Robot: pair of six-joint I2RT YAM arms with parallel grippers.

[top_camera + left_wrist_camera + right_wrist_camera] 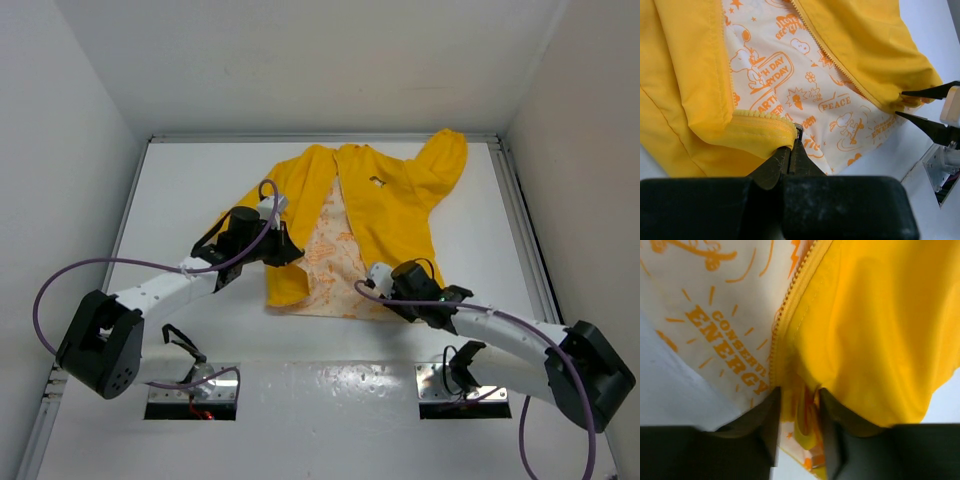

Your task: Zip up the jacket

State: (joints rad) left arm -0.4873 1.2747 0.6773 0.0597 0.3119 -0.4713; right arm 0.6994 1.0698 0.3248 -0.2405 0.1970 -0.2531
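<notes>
The yellow jacket lies open on the white table, its pale orange-printed lining showing in the middle. My left gripper is shut on the folded zipper edge of the left front panel near its hem; the jaws meet under the fabric. My right gripper is at the bottom corner of the right front panel. Its fingers stand apart on either side of the hem and zipper end, with bunched fabric between them. It also shows in the left wrist view.
White walls close in the table on the left, back and right. One sleeve is folded up at the back right. Purple cables loop off both arms. Two metal mount plates sit at the near edge.
</notes>
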